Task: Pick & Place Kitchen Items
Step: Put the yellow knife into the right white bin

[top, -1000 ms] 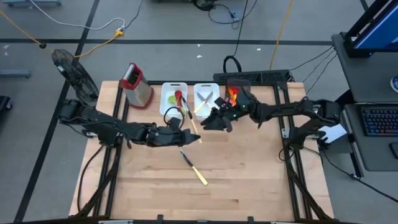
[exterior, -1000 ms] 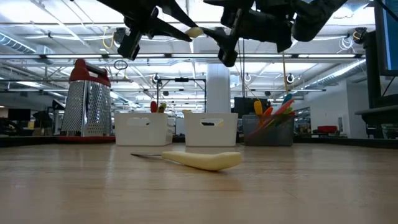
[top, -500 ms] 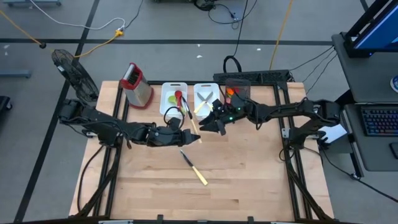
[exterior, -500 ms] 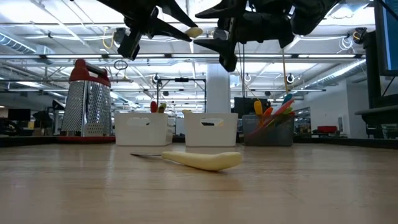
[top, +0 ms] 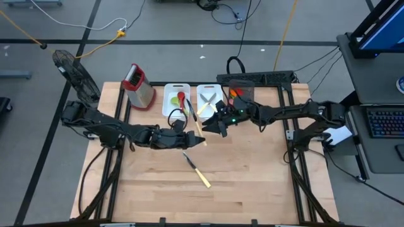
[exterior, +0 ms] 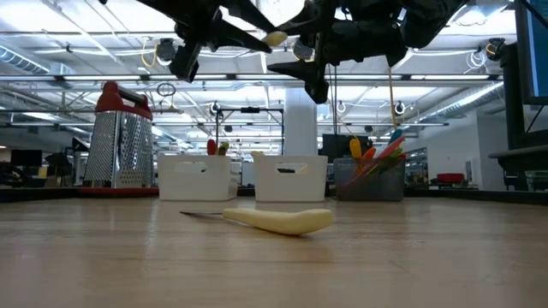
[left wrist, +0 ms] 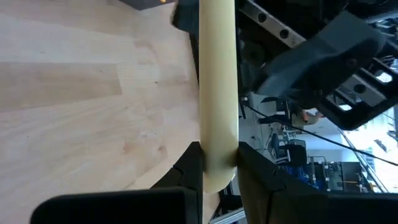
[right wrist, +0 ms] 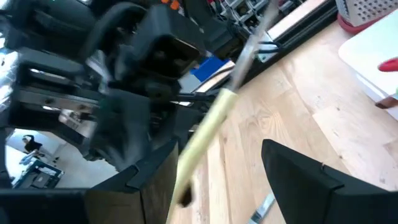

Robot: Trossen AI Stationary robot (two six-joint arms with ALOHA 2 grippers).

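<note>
The left pincer (top: 189, 135) is clamped on a cream-handled utensil (top: 196, 128), its two dark fingers (left wrist: 189, 167) pressed against the sides of the pale handle (left wrist: 217, 93), which sticks out past them above the table. The right pincer (top: 218, 123) stands with its fingers (right wrist: 305, 180) spread wide apart and holds nothing; in the right wrist view the held utensil's handle runs slantwise between those spread fingers, touching neither as far as can be seen. Both pincers hang in the air, close together, in front of the bins.

A second cream-handled knife (top: 198, 169) lies flat on the wooden table (top: 252, 183), nearer the front edge and well apart from both pincers. Along the back edge stand a red-topped box grater (top: 138, 86), two white bins (top: 177, 99) with utensils inside, and a dark bin (exterior: 369, 183) holding orange, red and green pieces. Behind the table the low view shows a large hall with ceiling lights and benches.
</note>
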